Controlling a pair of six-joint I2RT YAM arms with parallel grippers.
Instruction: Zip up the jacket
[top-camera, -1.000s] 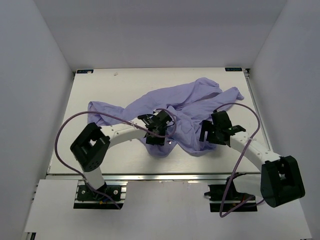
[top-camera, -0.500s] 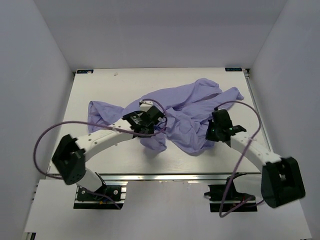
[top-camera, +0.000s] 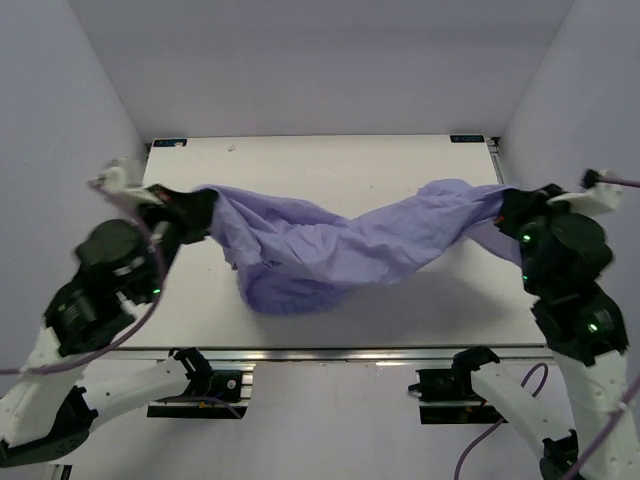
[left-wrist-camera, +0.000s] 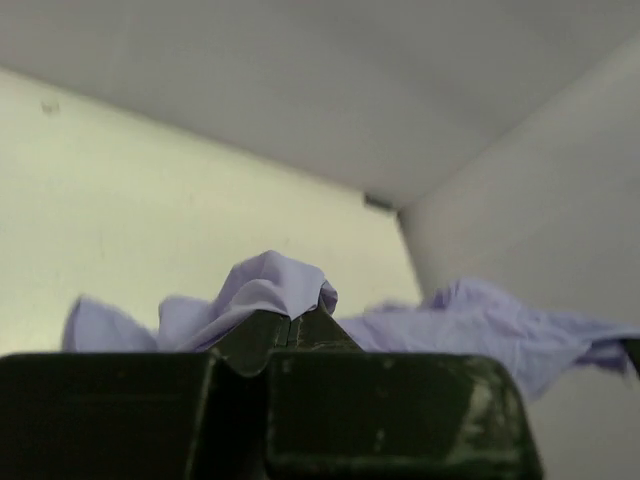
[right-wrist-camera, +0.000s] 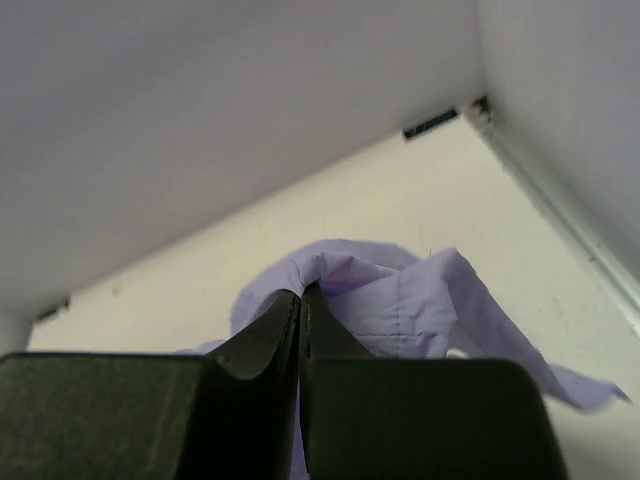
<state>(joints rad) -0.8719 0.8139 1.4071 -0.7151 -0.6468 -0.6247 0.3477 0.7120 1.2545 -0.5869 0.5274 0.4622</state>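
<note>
A: Biggest first?
B: White walls (top-camera: 320, 60) box in the scene. A white table (top-camera: 330, 165) fills the middle of the top view.
A: Jacket?
B: The purple jacket (top-camera: 340, 250) is strung across the table from the 9 o'clock edge to the 3 o'clock edge, pulled into a long crumpled band. Its middle sags toward 7 o'clock, with a bunched fold hanging lowest there. Can't tell if that fold touches the table. Can't tell if the front is zipped.
A: Arms?
B: The left arm (top-camera: 105, 270) is raised at 9 o'clock, outside the table's left edge. The right arm (top-camera: 570, 270) is raised at 3 o'clock, beyond the right edge. They're well apart, with the jacket between them.
A: Jaws?
B: The left gripper (left-wrist-camera: 303, 318) is closed, pinching a fold of jacket. In its wrist view, cloth pokes up at 12 o'clock of the fingertips and the rest trails off toward 3 o'clock. The right gripper (right-wrist-camera: 301, 296) is closed too, clamped on a purple fold, with cloth bulging past it from 12 to 2 o'clock.
A: Small stuff?
B: A purple cable (top-camera: 500, 425) loops at 5 o'clock by the right arm's base. Two black brackets (top-camera: 167, 143) sit at the table's far corners, at 11 and 1 o'clock.
</note>
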